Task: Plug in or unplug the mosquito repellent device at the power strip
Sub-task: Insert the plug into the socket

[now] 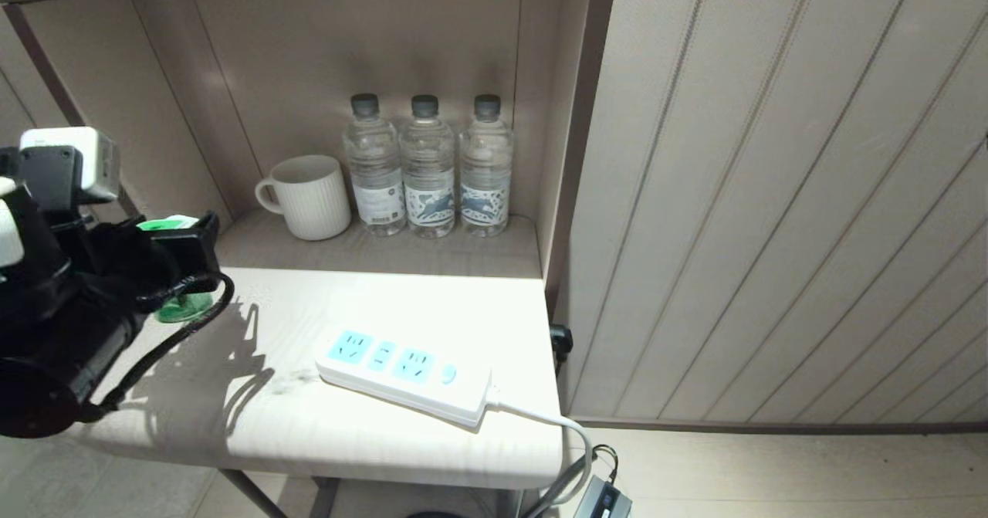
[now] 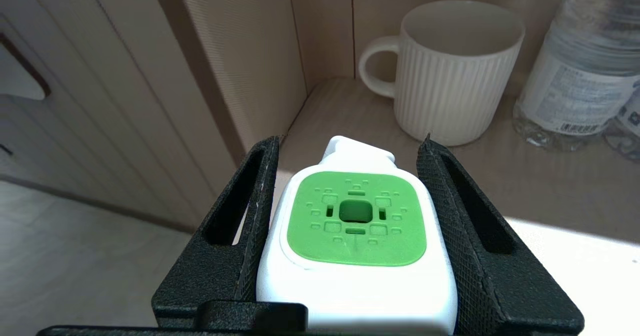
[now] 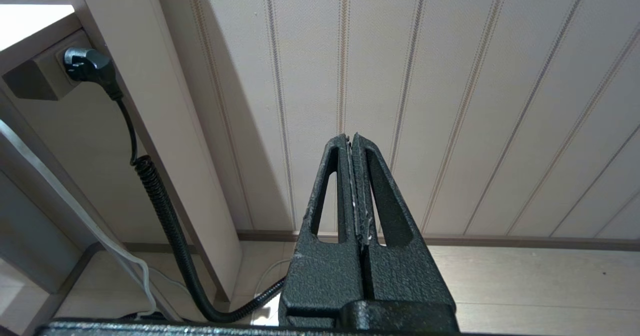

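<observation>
While left pincer [image 2: 350, 201] grasps mosquito repellent device [image 2: 356, 236], mug [image 1: 309, 196] just behind, power strip [image 1: 405, 375] apart, right pincer [image 3: 352, 186] clenched.

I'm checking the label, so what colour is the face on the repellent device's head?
Green, set in a white head: the mosquito repellent device, clearest in the left wrist view.

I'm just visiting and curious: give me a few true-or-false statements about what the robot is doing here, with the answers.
1. The left gripper grips the mosquito repellent device. True.
2. The device is plugged into the power strip. False: it is apart from the strip, at the table's left edge, and the sockets are empty.
3. Three water bottles stand beside a mug. True.
4. The right gripper holds a cable. False: it is shut on nothing.
</observation>
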